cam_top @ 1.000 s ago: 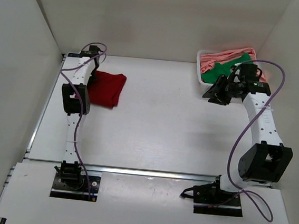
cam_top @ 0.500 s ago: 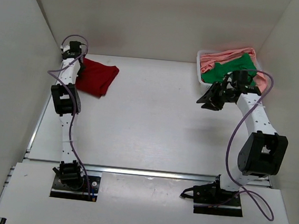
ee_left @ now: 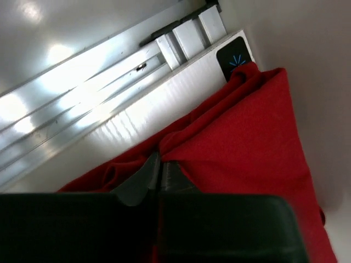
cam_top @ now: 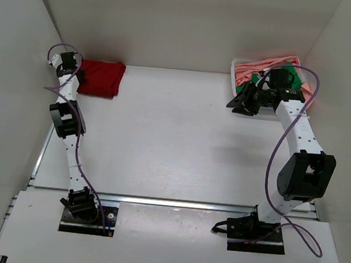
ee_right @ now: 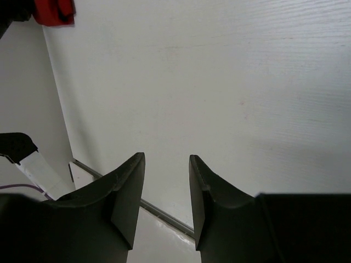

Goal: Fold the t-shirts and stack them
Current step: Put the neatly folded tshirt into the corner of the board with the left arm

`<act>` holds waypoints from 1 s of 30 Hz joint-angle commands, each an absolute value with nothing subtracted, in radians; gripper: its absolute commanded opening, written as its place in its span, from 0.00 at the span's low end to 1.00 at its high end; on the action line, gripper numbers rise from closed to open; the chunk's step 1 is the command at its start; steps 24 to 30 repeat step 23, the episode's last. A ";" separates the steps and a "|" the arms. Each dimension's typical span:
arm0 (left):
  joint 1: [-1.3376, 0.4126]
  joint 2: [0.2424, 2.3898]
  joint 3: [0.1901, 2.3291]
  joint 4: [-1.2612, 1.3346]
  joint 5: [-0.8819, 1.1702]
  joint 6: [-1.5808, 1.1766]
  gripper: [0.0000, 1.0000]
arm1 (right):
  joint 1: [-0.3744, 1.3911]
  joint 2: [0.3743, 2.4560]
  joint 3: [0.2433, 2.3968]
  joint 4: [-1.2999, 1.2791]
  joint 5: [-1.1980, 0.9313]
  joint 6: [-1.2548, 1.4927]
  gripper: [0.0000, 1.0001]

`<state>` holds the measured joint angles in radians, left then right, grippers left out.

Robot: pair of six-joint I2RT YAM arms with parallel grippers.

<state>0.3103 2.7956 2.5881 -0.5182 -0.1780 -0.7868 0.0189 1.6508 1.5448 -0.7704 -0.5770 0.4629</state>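
Observation:
The dark red t-shirt (cam_top: 100,77) lies folded in the table's far left corner. My left gripper (cam_top: 69,75) sits at its left edge. In the left wrist view the gripper (ee_left: 160,164) is shut, with a ridge of the red t-shirt (ee_left: 247,126) pinched at its tips. The pink t-shirt (cam_top: 263,65) and the green t-shirt (cam_top: 249,87) lie in the white basket (cam_top: 236,72) at the back right, partly hidden by my right arm. My right gripper (cam_top: 237,104) hovers just left of the basket. It is open (ee_right: 166,158) with only bare table below it.
An aluminium rail (ee_left: 82,82) runs along the table's left edge beside the red shirt. White walls close in the left, back and right sides. The right wrist view catches the red shirt (ee_right: 52,11) far off at its top left.
My left arm has swung to the far left corner, dragging the red shirt along. My right gripper has shifted back and left, closer to the basket, still open.

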 commanded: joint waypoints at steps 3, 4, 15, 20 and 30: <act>0.318 2.809 2.605 -0.447 -0.092 -0.793 0.73 | 0.020 1.644 1.536 -0.767 -0.594 0.448 0.35; 0.310 2.797 2.605 -0.445 -0.086 -0.761 0.79 | 0.031 1.643 1.529 -0.749 -0.595 0.451 0.35; 0.151 2.525 2.495 -0.618 0.000 -0.569 0.99 | 0.002 1.481 1.317 -0.626 -0.574 0.440 0.36; 0.049 2.258 2.192 -0.612 0.025 -0.439 0.99 | -0.118 1.303 1.206 -0.552 -0.562 0.407 0.37; -0.035 2.019 1.943 -0.566 0.031 -0.434 0.98 | -0.162 1.209 1.164 -0.529 -0.499 0.364 0.38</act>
